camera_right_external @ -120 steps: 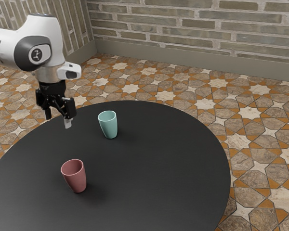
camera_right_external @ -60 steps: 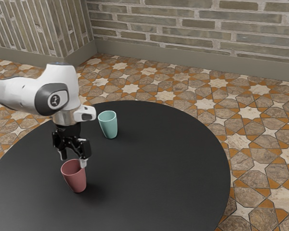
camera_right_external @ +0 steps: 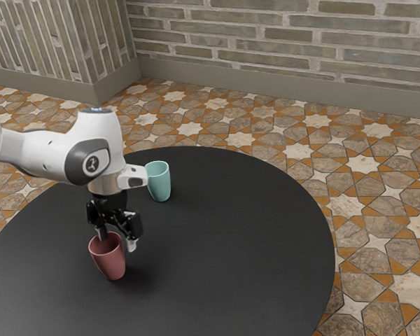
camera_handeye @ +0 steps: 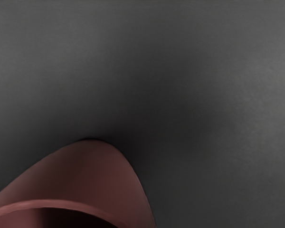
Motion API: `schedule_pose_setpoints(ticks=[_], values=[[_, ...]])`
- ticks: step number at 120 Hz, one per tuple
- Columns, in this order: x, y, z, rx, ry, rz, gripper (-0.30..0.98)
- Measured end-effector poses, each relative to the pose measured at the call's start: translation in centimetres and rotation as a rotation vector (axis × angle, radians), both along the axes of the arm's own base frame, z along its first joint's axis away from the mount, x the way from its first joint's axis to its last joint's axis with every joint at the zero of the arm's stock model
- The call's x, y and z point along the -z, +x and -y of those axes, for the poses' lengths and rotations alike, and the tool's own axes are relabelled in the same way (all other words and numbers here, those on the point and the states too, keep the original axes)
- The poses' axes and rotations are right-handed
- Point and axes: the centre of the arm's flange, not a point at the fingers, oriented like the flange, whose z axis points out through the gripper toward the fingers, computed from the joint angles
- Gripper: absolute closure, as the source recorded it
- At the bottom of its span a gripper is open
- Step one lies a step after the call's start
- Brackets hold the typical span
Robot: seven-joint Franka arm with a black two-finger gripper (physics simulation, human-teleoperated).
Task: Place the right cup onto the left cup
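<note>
Even, moderately bright light fills the exterior view, showing the brick wall (camera_right_external: 266, 49) and patterned tile floor (camera_right_external: 371, 168) clearly and leaving pale highlights on the white arm (camera_right_external: 38, 150). Soft-edged shadows fall beside the red cup (camera_right_external: 109, 259) and the teal cup (camera_right_external: 159, 182), toward the exterior view's right, on the round black table (camera_right_external: 231, 245). The wrist view is dimmer, with hazy grey sheen around a diffuse dark shadow, a lighter rim on the red cup and deep shade inside it.
</note>
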Motion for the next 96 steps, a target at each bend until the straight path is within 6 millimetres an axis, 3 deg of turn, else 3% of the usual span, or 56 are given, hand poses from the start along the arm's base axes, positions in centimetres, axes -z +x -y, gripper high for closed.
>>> schedule_pose_setpoints(ticks=[25, 45, 57, 74, 96], values=[[1.8, 0.1, 0.0, -0.006, 0.003, -0.012, 0.01], [1.6, 0.3, 0.0, -0.002, 0.012, 0.0, 0.41], [1.6, 0.3, -0.1, -0.004, 0.013, 0.002, 0.58], [1.5, 0.3, -0.3, -0.008, 0.015, 0.007, 0.69], [0.3, 0.5, -0.3, -0.011, 0.017, 0.028, 0.75]])
